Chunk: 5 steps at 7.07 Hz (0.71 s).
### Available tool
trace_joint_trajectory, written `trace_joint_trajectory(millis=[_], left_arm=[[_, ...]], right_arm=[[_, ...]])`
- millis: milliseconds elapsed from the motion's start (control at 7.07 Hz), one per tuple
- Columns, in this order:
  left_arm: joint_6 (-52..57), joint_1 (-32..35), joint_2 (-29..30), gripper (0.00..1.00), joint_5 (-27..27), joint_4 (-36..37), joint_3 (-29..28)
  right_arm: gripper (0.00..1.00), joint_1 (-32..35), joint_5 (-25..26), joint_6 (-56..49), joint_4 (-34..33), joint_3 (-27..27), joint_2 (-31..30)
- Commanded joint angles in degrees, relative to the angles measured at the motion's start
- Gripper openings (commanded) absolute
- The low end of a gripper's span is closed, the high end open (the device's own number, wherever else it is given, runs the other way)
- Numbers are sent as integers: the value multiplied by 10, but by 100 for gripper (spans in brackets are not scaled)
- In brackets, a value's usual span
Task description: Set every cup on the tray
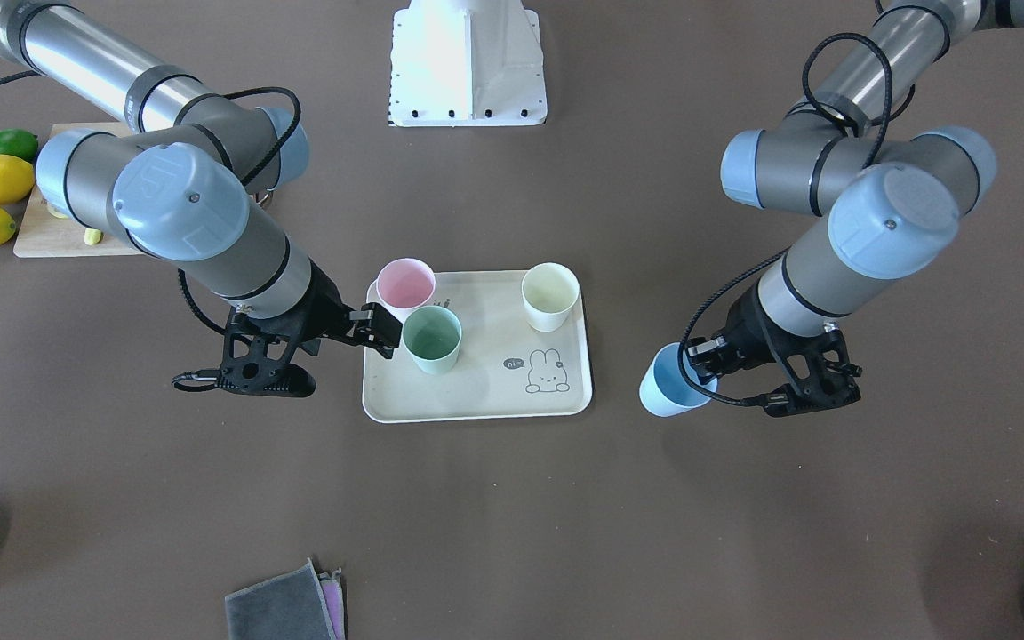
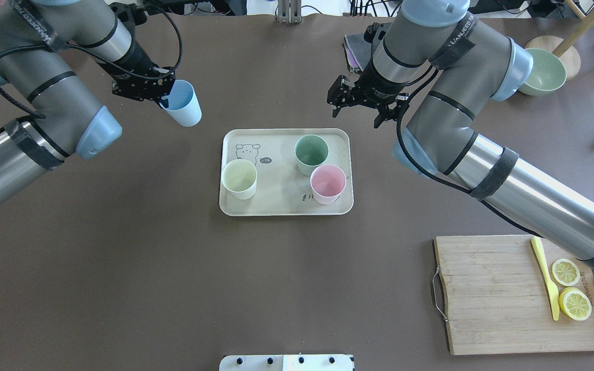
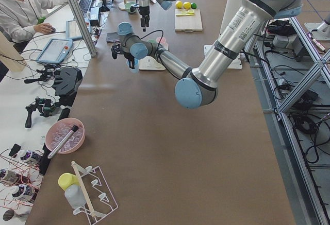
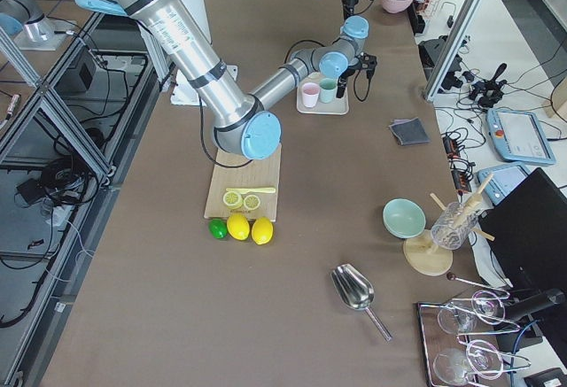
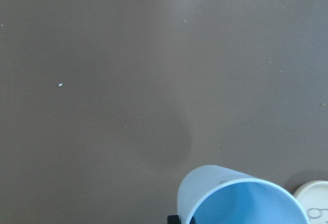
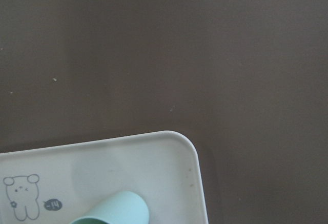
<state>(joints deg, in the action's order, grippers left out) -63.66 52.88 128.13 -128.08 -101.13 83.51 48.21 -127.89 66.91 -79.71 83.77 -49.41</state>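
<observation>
In the front-facing view, the flat cream rectangular tray [image 1: 476, 404] with a rabbit drawing holds three upright matte tumblers. The pastel pink cup [image 1: 405, 286] is just beside the sage green cup [image 1: 432, 338], and the cream-white cup [image 1: 550, 296] stands apart. Overhead, the left gripper [image 2: 167, 97] is clamped on the tilted light blue cup [image 2: 186, 111], off the tray. The right gripper [image 2: 356, 108] hangs beside the tray with its fingers apart. In the left wrist view, the light blue cup hangs over bare table.

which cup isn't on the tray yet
The blue cup: the left gripper holds it tilted, beside the tray. The pink cup, green cup and cream cup stand on it.
</observation>
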Motion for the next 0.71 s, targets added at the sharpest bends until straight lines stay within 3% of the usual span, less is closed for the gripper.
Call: trace_joint_trajectory(millis=[0, 141, 283, 424, 566], left_arm=[[-74, -68, 43, 0, 47, 1, -6], [-96, -93, 63, 0, 90, -2, -23], [-98, -110, 75, 0, 94, -1, -37], [-97, -113, 76, 53, 103, -5, -42], [-95, -113, 79, 86, 105, -5, -45]], right_arm=[[100, 17, 4, -58, -13, 13, -35], [100, 21, 5, -59, -11, 17, -45], [100, 21, 5, -60, -10, 18, -51], [100, 21, 5, -60, -9, 21, -52], [100, 21, 4, -60, -10, 26, -53]])
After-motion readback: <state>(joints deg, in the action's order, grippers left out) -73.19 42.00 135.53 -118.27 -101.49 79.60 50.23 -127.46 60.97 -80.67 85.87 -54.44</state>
